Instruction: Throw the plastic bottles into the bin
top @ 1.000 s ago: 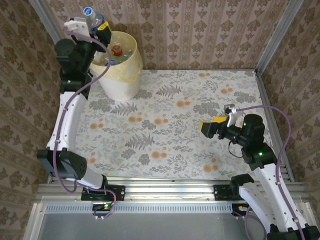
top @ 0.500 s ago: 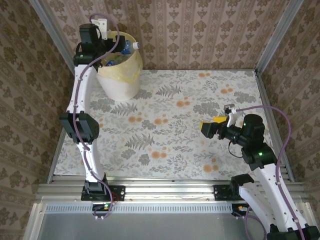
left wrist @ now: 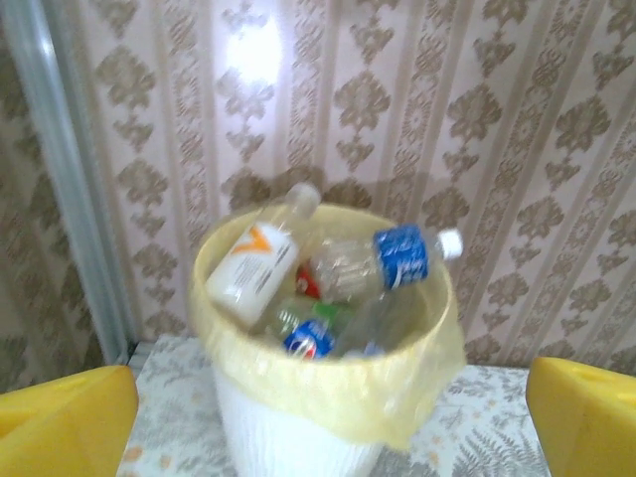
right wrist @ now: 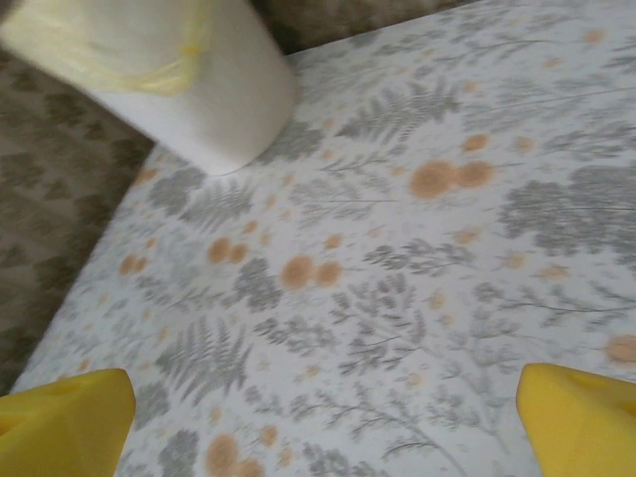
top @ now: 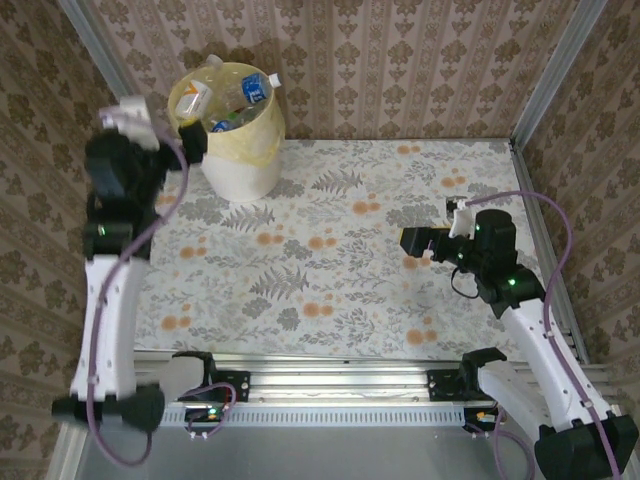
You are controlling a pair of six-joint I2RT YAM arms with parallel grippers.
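Floral-patterned tabletop [top: 340, 290] meets wallpapered walls. At its far left corner stands the bin [top: 240, 165], heaped to the rim with plastic bottles [left wrist: 328, 298]. A blue-labelled bottle [left wrist: 383, 260] and an orange-and-white-labelled bottle [left wrist: 253, 273] lie on top. The left gripper [top: 192, 140] hovers just beside the bin, fingers spread, empty. The right gripper [top: 412, 243] hangs over the table's right side, well apart from the bin, likewise spread.
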